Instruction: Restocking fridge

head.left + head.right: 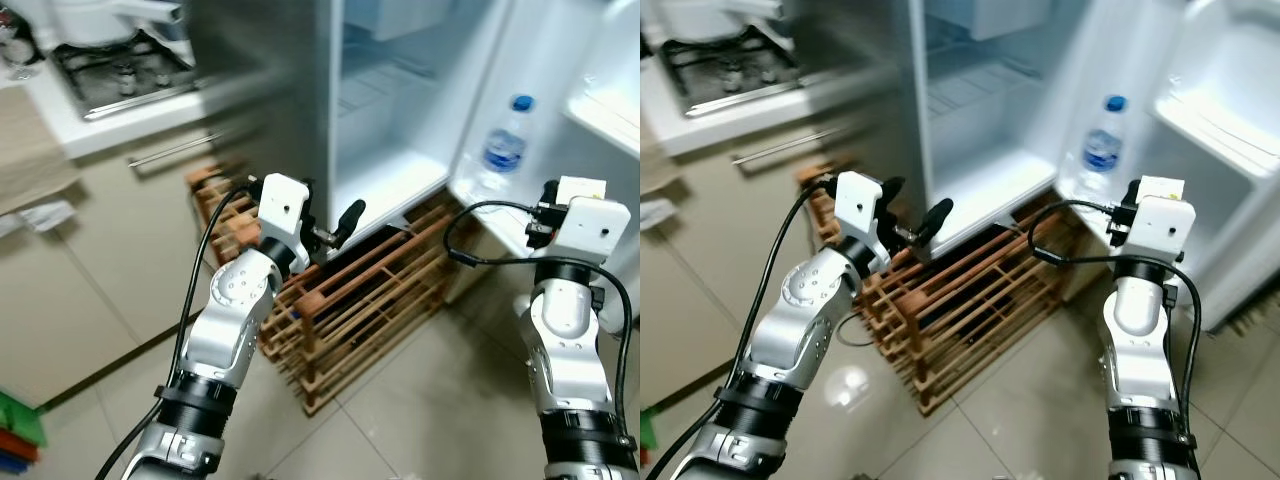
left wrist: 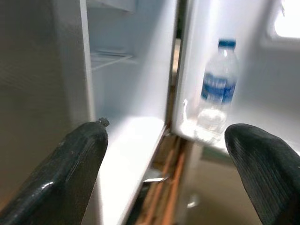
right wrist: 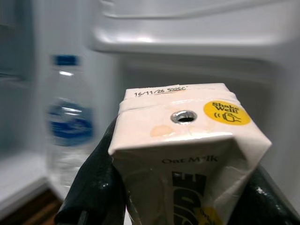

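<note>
The right gripper (image 3: pixel 180 187) pinched an oat milk carton (image 3: pixel 187 145) near the open fridge door shelf (image 1: pixel 490 205), where a water bottle (image 1: pixel 505 145) stood upright. The left gripper (image 2: pixel 168 173) was spread and empty, facing the fridge (image 1: pixel 385 120) interior above a wooden rack (image 1: pixel 360 300).

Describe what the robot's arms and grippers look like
Both arms are silver metal with rounded, bolted joints and black ribbed collars low down. Each wrist carries a white box housing, and a loose black cable loops along each arm. The left gripper and right gripper have long black fingers with thick rounded tips.
</note>
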You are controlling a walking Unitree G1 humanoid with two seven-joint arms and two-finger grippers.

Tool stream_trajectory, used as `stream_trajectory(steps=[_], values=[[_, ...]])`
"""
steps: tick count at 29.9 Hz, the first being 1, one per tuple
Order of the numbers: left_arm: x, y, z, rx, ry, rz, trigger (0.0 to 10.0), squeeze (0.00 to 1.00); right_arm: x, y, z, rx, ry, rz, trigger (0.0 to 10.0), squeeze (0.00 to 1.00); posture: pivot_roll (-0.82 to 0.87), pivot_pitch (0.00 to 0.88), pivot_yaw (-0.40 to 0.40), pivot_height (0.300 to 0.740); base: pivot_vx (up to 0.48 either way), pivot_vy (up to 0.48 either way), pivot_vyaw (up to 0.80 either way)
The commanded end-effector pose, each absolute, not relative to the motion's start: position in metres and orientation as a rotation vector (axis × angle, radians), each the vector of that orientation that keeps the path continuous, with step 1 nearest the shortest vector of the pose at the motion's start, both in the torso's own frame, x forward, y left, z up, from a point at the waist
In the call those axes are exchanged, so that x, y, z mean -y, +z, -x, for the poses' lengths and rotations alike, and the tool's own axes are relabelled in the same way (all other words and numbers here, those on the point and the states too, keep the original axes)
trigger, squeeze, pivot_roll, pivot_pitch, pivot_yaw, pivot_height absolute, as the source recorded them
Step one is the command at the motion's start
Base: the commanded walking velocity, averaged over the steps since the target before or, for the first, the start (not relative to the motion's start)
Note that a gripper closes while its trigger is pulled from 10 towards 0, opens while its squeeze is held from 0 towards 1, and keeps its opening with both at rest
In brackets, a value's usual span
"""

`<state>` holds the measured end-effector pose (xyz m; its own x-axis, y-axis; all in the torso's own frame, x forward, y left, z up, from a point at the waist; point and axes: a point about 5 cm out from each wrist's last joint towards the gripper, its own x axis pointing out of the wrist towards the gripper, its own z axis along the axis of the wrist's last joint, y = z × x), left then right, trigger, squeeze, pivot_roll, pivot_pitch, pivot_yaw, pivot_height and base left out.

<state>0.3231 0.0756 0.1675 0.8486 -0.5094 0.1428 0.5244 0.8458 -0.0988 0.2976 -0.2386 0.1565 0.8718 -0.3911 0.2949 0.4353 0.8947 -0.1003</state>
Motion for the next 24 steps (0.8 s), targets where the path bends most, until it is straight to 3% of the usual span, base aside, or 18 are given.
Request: stream_trajectory(steps=[1, 4, 7, 14, 24], values=[[-0.086, 0.162, -0.331, 0.041, -0.471, 0.262, 10.0, 0.0, 0.242, 0.161, -0.295, 0.287, -0.451, 0.174, 10.0, 0.27, -0.11, 0.0, 0.034, 0.74, 0.0, 0.0, -0.8], [-0.095, 0.153, -0.335, -0.016, -0.411, 0.342, 10.0, 0.0, 0.244, 0.161, -0.292, 0.288, -0.471, 0.179, 10.0, 0.28, -0.11, 0.0, 0.034, 0.74, 0.0, 0.0, -0.8], [-0.096, 0.152, -0.334, -0.012, -0.408, 0.316, 10.0, 0.0, 0.248, 0.162, -0.29, 0.292, -0.497, 0.195, 10.0, 0.28, -0.12, 0.0, 0.035, 0.74, 0.0, 0.0, -0.79], [-0.087, 0.157, -0.331, 0.021, -0.462, 0.23, 10.0, 0.0, 0.275, 0.162, -0.29, 0.26, -0.59, 0.234, 10.0, 0.27, -0.12, 0.002, 0.036, 0.74, 0.0, 0.0, 0.0], [-0.078, 0.162, -0.327, 0.11, -0.497, 0.125, 10.0, 0.0, 0.26, 0.154, -0.291, 0.24, -0.525, 0.139, 10.0, 0.27, -0.12, 0.005, 0.035, 0.74, 0.0, 0.0, -0.08]])
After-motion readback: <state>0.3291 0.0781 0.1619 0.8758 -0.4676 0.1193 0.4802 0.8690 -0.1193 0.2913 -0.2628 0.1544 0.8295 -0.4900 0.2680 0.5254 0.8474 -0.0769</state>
